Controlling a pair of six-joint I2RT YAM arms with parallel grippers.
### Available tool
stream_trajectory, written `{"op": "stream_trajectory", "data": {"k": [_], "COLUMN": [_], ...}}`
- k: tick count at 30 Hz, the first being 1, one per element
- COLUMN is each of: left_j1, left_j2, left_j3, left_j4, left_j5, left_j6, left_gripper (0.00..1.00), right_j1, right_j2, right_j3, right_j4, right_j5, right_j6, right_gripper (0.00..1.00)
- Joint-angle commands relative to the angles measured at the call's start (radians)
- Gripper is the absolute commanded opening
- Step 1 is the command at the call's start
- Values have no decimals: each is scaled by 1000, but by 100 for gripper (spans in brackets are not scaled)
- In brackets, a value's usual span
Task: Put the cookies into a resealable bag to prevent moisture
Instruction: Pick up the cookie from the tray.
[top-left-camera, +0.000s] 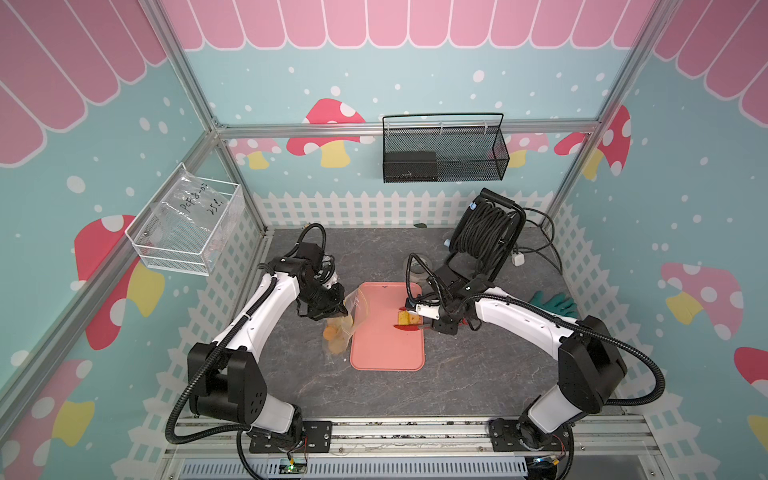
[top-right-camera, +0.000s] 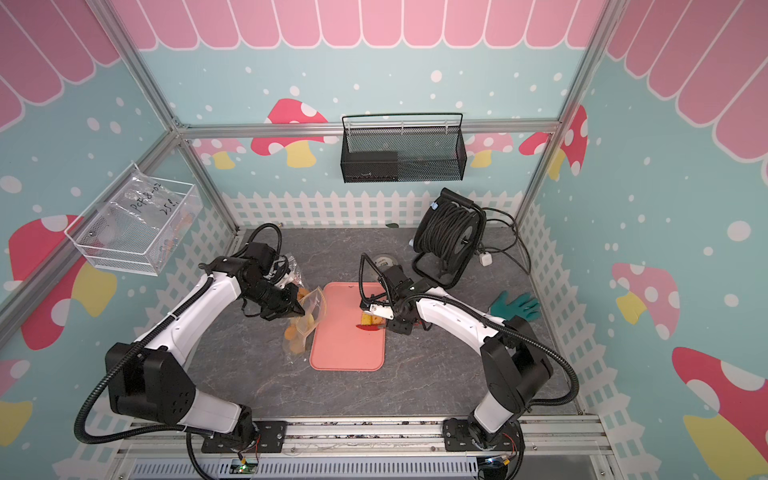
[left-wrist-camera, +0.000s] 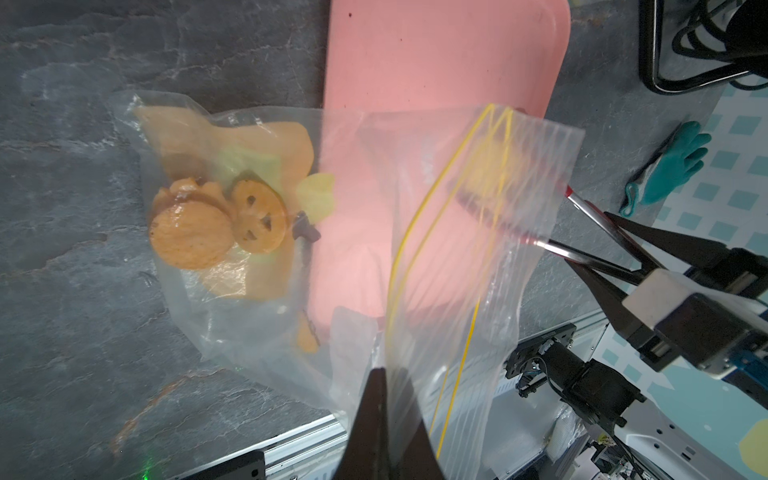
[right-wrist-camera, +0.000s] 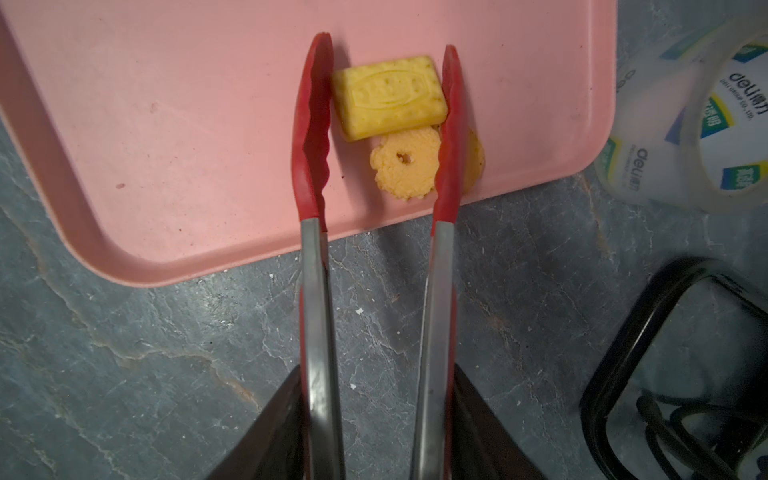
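Between the tongs (right-wrist-camera: 314, 257), the rectangular cookie (right-wrist-camera: 390, 96) lies with long axis crosswise.

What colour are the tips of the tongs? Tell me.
Red tips on bare metal tongs; clearest in the right wrist view.

Tray (right-wrist-camera: 124, 124): salmon pink, plain.
Tongs (right-wrist-camera: 311, 124): red tips, steel-grey arms.
Rectangular cookie (right-wrist-camera: 388, 97): pale yellow, embossed oval.
Ring cookie (right-wrist-camera: 405, 164): golden orange.
Resealable bag (left-wrist-camera: 478, 249): clear, thin yellow zip lines.
Tabletop (right-wrist-camera: 166, 374): dark grey, pale veining.
Glove (left-wrist-camera: 673, 166): teal.
Walls (top-left-camera: 415, 75): pale blue, white dots, red mushrooms.
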Motion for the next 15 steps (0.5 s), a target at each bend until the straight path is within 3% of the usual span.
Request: {"op": "stream_trajectory", "data": {"k": [1, 7, 15], "left_j1": [2, 3, 3], "left_j2": [-5, -7, -3], "left_j3": [-13, -7, 12], "left_j4": [4, 5, -6], "left_j5": [16, 13, 7], "left_j6": [25, 24, 26], "left_gripper": [0, 0, 0], "right_j1": [6, 6, 6], "right_j2": [-22, -104, -236], "right_j3": [40, 70, 130], "right_j4": [-18, -11, 71], "right_j5": [5, -36, -305], "right_j6": [-6, 26, 105], "right_gripper": [45, 41, 40]}}
